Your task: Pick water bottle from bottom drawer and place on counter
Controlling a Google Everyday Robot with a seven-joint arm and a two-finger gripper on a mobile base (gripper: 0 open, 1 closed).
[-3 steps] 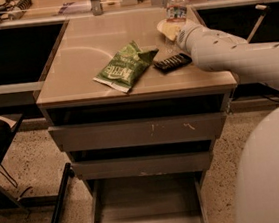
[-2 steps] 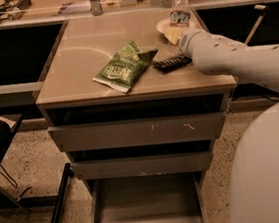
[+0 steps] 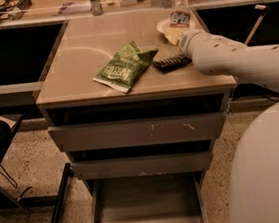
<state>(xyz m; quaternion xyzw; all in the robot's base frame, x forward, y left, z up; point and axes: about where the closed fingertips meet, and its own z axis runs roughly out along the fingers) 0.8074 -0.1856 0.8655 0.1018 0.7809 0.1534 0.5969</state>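
The water bottle (image 3: 180,11), clear with a reddish-blue label, stands upright at the far right of the beige counter (image 3: 82,54). Its base is hidden behind my arm. My gripper (image 3: 177,32) is at the end of the white arm that reaches in from the right. It is around the bottle's lower part, over the counter's far right part, and mostly hidden by the wrist. The bottom drawer (image 3: 145,209) is pulled open below and looks empty.
A green chip bag (image 3: 124,67) lies at the counter's middle. A black ridged bar (image 3: 171,62) lies beside my wrist. A pale plate (image 3: 163,27) sits near the bottle. The two upper drawers (image 3: 137,132) are slightly open. A shelf with metal posts runs behind.
The bottle and my wrist have come down a little towards the counter's far right part. The chip bag, black bar and drawers have not moved.
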